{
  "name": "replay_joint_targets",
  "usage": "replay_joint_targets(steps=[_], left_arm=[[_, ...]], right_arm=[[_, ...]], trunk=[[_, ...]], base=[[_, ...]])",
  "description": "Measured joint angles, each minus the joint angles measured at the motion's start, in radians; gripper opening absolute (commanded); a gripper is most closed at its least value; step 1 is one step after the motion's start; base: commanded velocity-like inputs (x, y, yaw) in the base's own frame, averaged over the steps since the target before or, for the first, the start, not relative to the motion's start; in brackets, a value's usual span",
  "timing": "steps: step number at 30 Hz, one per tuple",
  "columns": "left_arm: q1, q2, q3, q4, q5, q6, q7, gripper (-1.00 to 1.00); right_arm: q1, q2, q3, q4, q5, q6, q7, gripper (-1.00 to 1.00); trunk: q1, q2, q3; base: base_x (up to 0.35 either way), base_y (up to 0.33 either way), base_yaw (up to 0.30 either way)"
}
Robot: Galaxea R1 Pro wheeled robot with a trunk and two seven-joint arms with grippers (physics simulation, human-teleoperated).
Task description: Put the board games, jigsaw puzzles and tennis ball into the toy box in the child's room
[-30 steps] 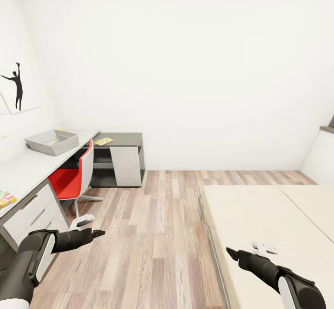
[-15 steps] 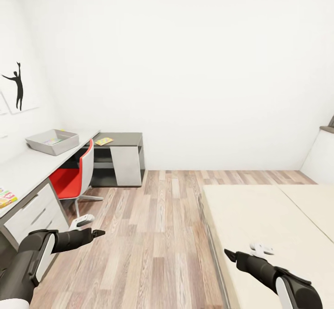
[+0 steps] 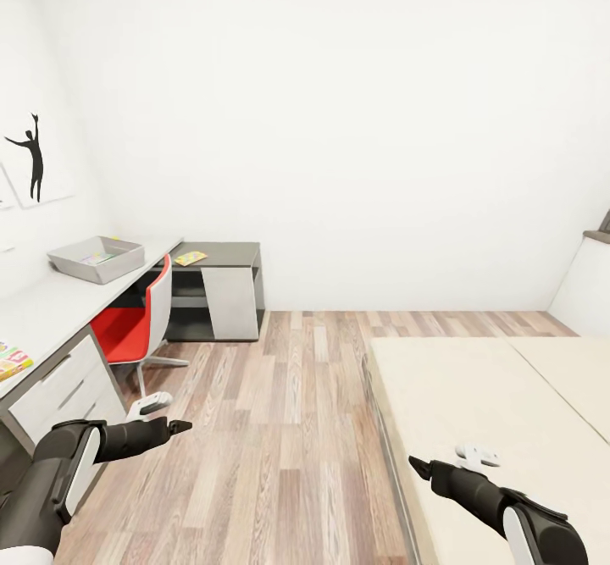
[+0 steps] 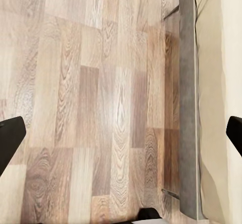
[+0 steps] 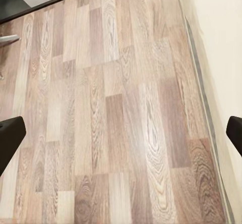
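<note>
The grey toy box [image 3: 95, 260] sits on the long white table [image 3: 51, 311] at the left, with something colourful inside. A multicoloured jigsaw puzzle [image 3: 189, 257] lies on the darker desk section beyond it. Another flat colourful item [image 3: 10, 360] lies at the table's near end; I cannot tell what it is. The beige bed [image 3: 474, 387] stretches along the right. Board games and the tennis ball are out of view. My left gripper [image 3: 180, 424] [image 4: 121, 133] and right gripper [image 3: 415, 463] [image 5: 121, 133] hover open over the floor, holding nothing.
A red and white swivel chair [image 3: 131, 328] stands tucked at the table. Wood-plank floor [image 3: 288, 412] runs between table and bed. The bed's grey frame edge [image 4: 187, 108] lies close beside my arms. A white wall closes the far end.
The view has shifted very slightly. My right gripper has drifted a little lower and to the left; the left arm holds still.
</note>
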Motion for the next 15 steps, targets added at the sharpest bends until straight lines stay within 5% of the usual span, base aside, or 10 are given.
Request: replay_joint_targets(steps=[15], left_arm=[[0.000,0.000,0.000,0.000,0.000,-0.001,0.000,1.00]], right_arm=[[0.000,0.000,0.000,0.000,0.001,0.000,0.000,1.00]], trunk=[[0.000,0.000,0.000]], base=[[-0.007,-0.002,0.000]])
